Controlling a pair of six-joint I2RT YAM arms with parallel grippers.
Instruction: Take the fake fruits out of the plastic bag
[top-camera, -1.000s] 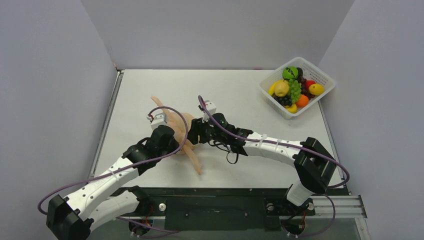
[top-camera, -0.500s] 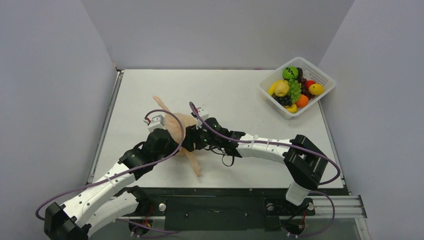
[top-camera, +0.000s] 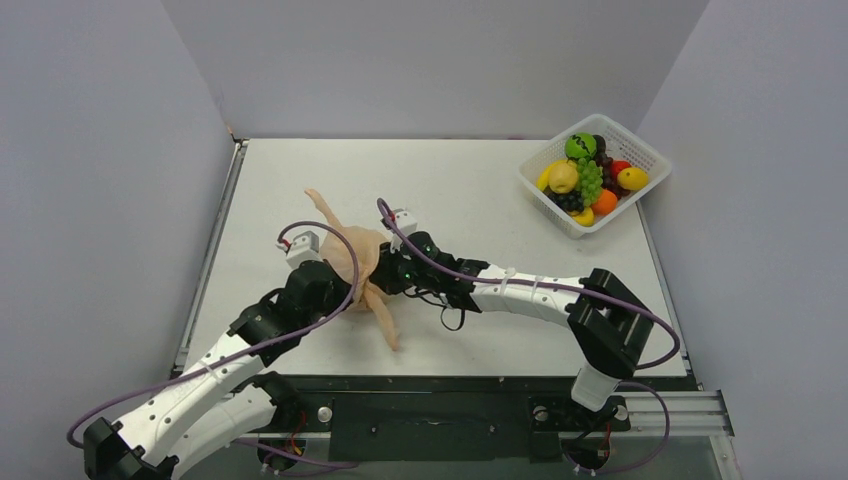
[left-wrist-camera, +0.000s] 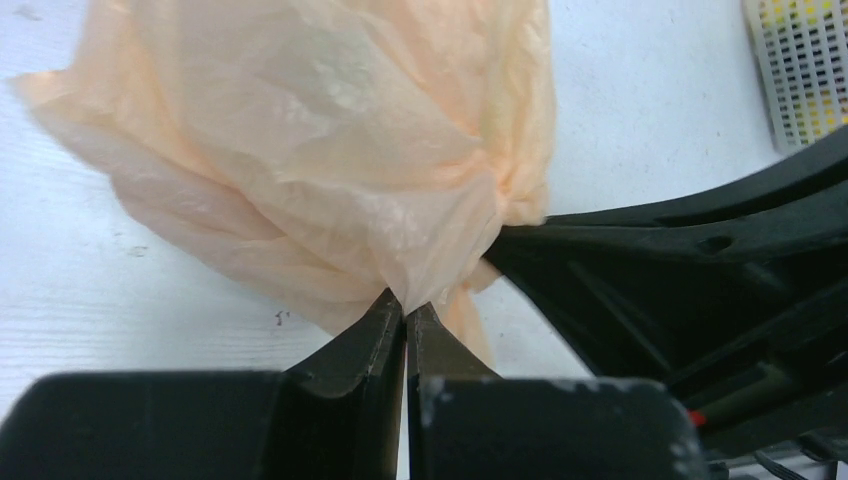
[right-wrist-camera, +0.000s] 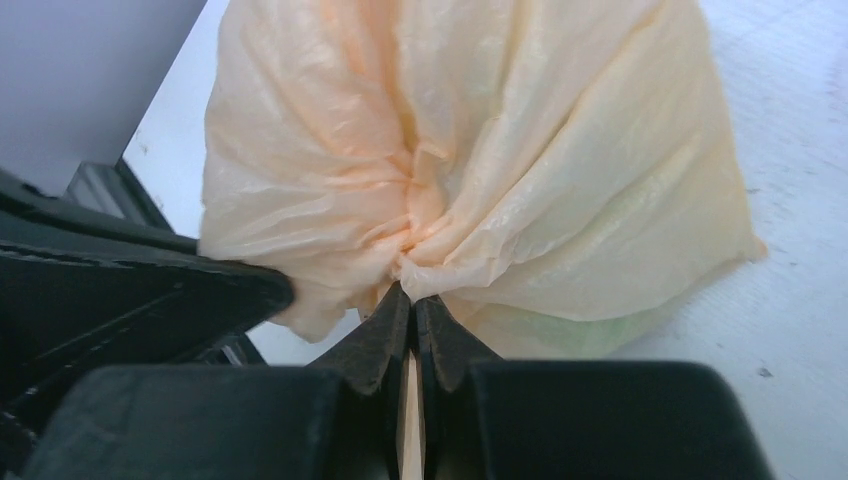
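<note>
The peach-orange plastic bag (top-camera: 352, 254) sits bunched on the table between my two arms, its loose handles trailing toward the back and the front. My left gripper (top-camera: 340, 280) is shut on a pinch of the bag's film (left-wrist-camera: 330, 150), as the left wrist view (left-wrist-camera: 405, 305) shows. From the other side, my right gripper (top-camera: 387, 272) is shut on a gathered fold of the bag (right-wrist-camera: 480, 150), seen close in the right wrist view (right-wrist-camera: 412, 298). The fake fruits in the bag are hidden; only a faint green patch (right-wrist-camera: 590, 325) shows through the film.
A white lattice basket (top-camera: 640, 150) holding several toy fruits stands at the back right corner. Grey walls enclose the table on the left, back and right. The two gripper heads sit very close together at the bag.
My right gripper has moved in to the bag and gone from open to shut on it. The left arm has shifted slightly left with the bag still pinched.
</note>
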